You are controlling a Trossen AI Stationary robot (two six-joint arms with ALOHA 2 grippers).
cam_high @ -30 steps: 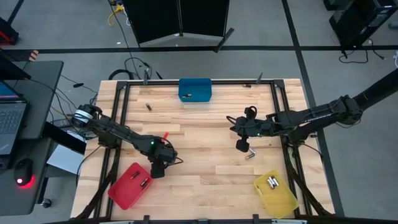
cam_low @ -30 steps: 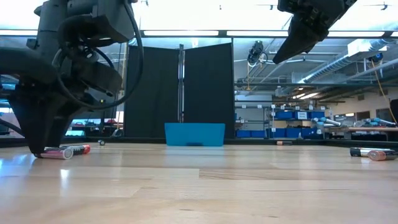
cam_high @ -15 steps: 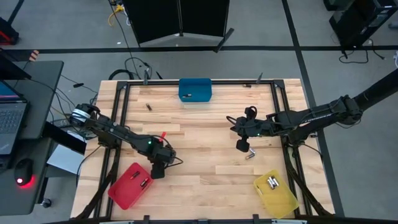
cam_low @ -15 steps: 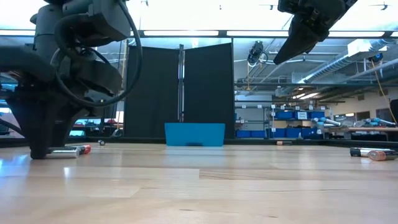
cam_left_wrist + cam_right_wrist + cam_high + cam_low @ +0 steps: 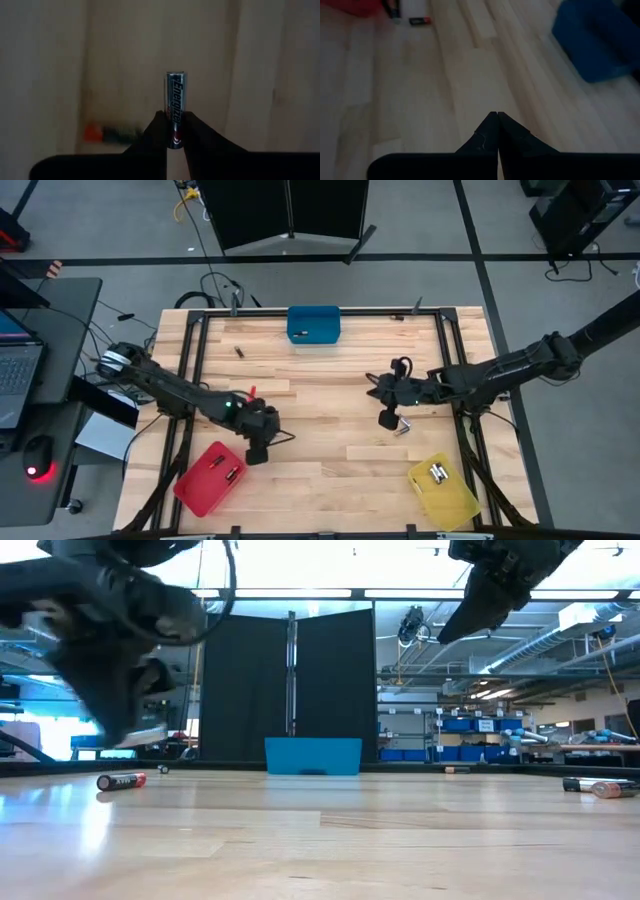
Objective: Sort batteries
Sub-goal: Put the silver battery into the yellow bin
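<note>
- A silver battery [image 5: 175,112] stands pinched between the two dark fingers of the left gripper [image 5: 172,131], its far end poking out past the fingertips; in the low view that gripper [image 5: 135,730] hangs clear above the wood with the cell in its grip.
- Just beside this gripper lies a dark battery with a red end [image 5: 121,781], flat on the table [image 5: 330,395]; the left wrist view shows it blurred [image 5: 111,133] on the planks beyond the fingers.
- Close below the left gripper [image 5: 256,448] in the high view sits the red bin [image 5: 205,480], with small cells in it.
- The right gripper [image 5: 386,417] hovers well apart from the left one, over the table's middle, fingers pressed together on nothing [image 5: 496,131].
- Below its body, well away from its tip, lies a silvery battery [image 5: 404,427] on the wood.
- Near it, toward the table's front corner, the yellow bin [image 5: 445,492] holds silvery cells [image 5: 437,473].
- Farther off, at the table's back edge, the blue bin [image 5: 313,324] stands with one small battery [image 5: 302,333] inside.
- A lone dark battery [image 5: 239,351] lies near that bin.
</note>
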